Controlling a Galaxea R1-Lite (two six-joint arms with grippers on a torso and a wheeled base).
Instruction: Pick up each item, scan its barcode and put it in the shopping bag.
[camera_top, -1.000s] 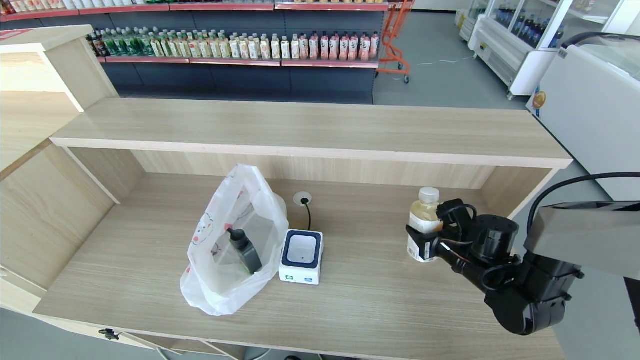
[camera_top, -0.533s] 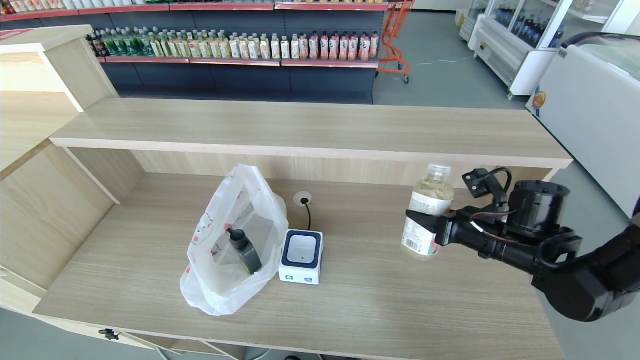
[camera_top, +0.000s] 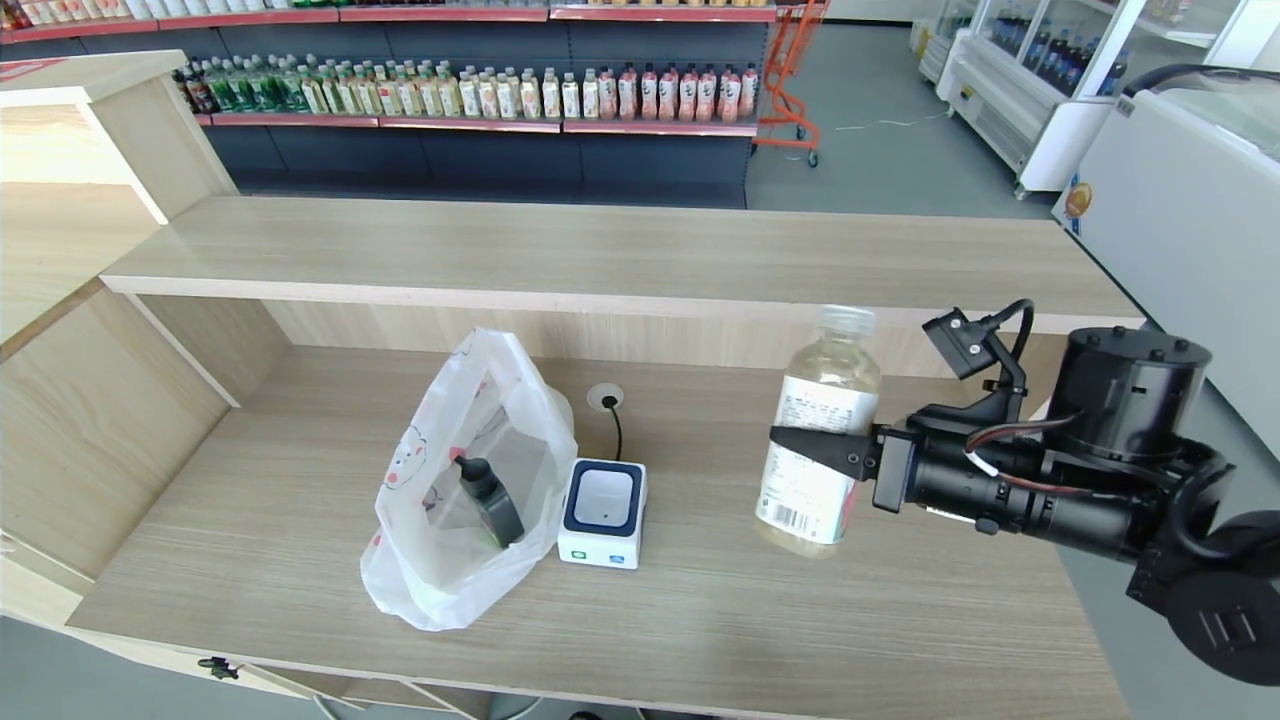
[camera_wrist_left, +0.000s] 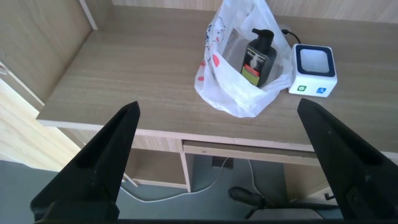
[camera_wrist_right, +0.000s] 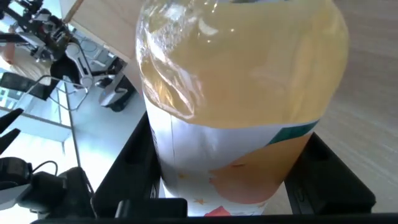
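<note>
Jaws of the right arm are seen closed on the bottle (camera_top: 820, 430), clamped across the middle of its white label from the robot's right. The bottle is held nearly upright with its clear cap uppermost, and it appears to be raised off the bench (camera_top: 700, 620). A pale yellow drink is seen inside it in the right wrist view (camera_wrist_right: 249, 81). A barcode (camera_top: 800, 517) is printed low on the label, on the side turned toward the head camera.

The bottle is held to the right of the scanner (camera_top: 603, 512), with a stretch of bench between them. The scanner is a small white box with a dark-framed window facing up, and a black cable is run from behind it to a round hole (camera_top: 605, 398) in the bench.

The shopping bag (camera_top: 440, 560), of thin white plastic, is stood open just beside the scanner on its left. A dark pump bottle (camera_top: 490, 500) is seen leaning inside it.

Jaws of the left arm are spread wide apart, out beyond the near edge of the bench, with the bag and scanner seen past them.

Shelves of drinks (camera_top: 480, 95) are lined up in the room behind.
</note>
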